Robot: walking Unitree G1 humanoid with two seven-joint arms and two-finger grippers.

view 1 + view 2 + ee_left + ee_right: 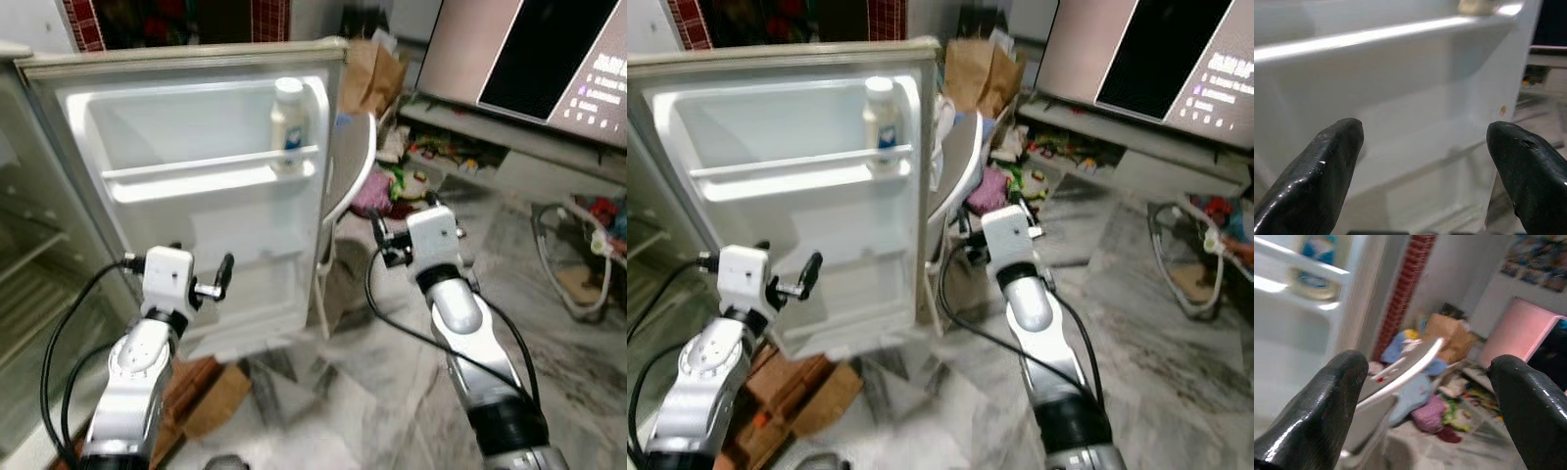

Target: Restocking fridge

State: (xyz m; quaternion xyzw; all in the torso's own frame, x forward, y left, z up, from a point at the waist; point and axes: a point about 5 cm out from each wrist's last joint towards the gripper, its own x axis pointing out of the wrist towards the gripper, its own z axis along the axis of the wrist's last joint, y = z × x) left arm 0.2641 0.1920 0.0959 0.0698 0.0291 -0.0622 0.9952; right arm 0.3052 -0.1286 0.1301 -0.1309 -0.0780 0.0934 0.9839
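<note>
A: How were the pincers found?

B: The left pincer (217, 284) was held raised just in front of the open fridge door (245, 225), its fingers (1327, 166) spread apart with nothing between them. The right pincer (384, 238) was held beside the door's free edge, pointed past it toward a white chair (355, 166); its fingers (1327, 401) were likewise spread and nothing was gripped.

A: And the thing being stocked?

B: A bottle (287, 125) was seen standing upright on the upper door shelf (211, 174), above and beyond the left pincer, at the end nearer the right pincer. It was kept from tipping by the shelf's rail, which is presumably why it had been set there. The lower door pocket, straight ahead of the left pincer, was seen bare.

A: Was anything else ready to go in?

B: Paper bags (372, 73) were noted beyond the right pincer, behind the chair, but their contents could not be made out. Brown cardboard (211, 397) lay on the floor below the left pincer.

A: What stage was judged?

B: One item was taken as placed; with both pincers free, a fetch of the next item was judged likely to be required.
</note>
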